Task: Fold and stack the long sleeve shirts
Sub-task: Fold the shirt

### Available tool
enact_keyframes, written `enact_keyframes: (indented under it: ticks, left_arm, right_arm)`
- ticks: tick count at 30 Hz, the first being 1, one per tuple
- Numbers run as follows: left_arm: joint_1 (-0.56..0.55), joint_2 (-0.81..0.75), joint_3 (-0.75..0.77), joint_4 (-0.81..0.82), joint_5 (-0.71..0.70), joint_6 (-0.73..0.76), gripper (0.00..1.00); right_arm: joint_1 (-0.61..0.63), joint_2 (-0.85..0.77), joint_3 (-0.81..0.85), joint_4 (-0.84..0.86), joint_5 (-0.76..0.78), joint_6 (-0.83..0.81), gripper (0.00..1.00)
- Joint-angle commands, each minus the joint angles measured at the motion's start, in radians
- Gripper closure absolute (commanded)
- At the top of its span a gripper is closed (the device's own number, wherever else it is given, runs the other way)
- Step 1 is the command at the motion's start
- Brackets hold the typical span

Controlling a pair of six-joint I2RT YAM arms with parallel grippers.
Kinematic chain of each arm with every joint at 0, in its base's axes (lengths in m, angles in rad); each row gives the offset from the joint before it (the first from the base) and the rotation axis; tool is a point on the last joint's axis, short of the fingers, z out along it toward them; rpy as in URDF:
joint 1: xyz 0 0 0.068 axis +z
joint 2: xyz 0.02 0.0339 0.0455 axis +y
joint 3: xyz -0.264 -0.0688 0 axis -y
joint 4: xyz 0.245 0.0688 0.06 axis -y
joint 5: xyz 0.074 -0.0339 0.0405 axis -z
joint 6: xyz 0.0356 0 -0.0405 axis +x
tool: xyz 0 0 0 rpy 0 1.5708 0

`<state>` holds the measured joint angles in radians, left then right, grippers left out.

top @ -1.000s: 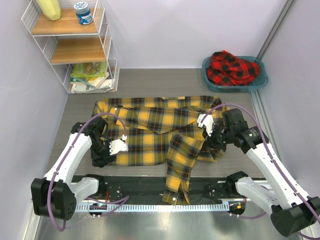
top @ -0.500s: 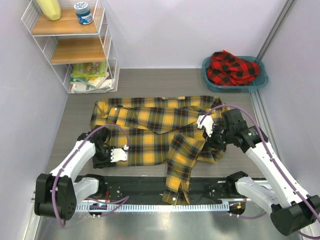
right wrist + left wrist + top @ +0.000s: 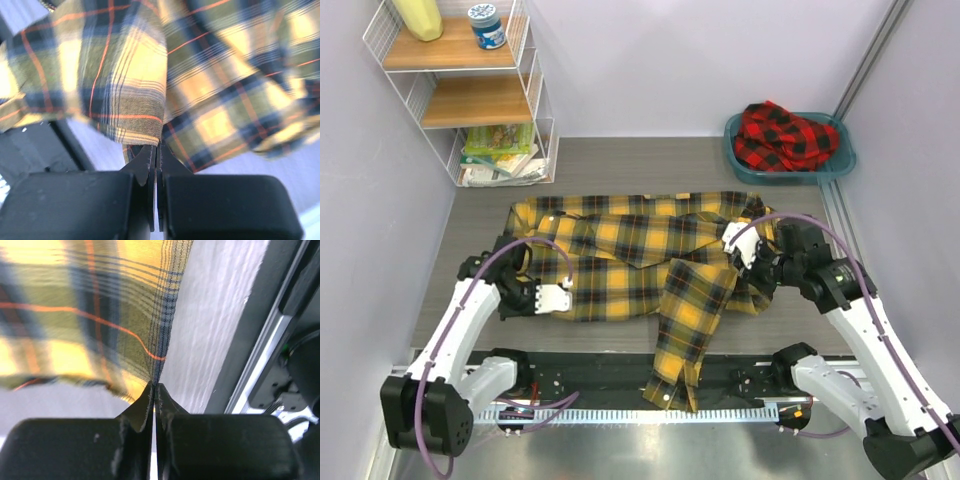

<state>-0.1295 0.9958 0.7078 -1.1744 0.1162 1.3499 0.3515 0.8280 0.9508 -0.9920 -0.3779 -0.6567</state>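
The yellow-and-black long sleeve shirt (image 3: 640, 255) lies spread across the middle of the table, one sleeve trailing over the near edge (image 3: 682, 370). My left gripper (image 3: 563, 297) is shut on its near left hem. In the left wrist view the fingertips (image 3: 154, 386) pinch a thin edge of the plaid cloth (image 3: 75, 315). My right gripper (image 3: 744, 250) is shut on the shirt's right side. The right wrist view shows a fold of the cloth (image 3: 125, 70) caught between the closed tips (image 3: 159, 148). The red-and-black shirt (image 3: 782, 133) lies bunched in the teal basin (image 3: 840, 168) at the back right.
A white wire shelf (image 3: 470, 95) stands in the back left corner with a jar, a yellow bottle and books on it. A black rail (image 3: 610, 372) runs along the near table edge between the arm bases. Walls close in on both sides.
My left gripper has closed on the yellow shirt's near left hem. My right gripper has drawn slightly right and back with its cloth, and the hanging sleeve has shifted with it.
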Motion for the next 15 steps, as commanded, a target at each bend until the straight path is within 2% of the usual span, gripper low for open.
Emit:
enact_keyframes:
  ticks: [1,9,15]
  left_arm:
    - [0.045,0.013,0.116,-0.111,0.025,0.046,1.0]
    - [0.087,0.234,0.375,-0.008,0.057,-0.063,1.0]
    - [0.087,0.388,0.482,0.064,0.054,-0.09,1.0]
  right_arm:
    - [0.001,-0.003,0.123,0.033,0.063,-0.03,0.99]
    - [0.0,0.169,0.218,0.154,0.108,-0.13,0.99]
    - [-0.008,0.338,0.293,0.225,0.112,-0.207,0.99]
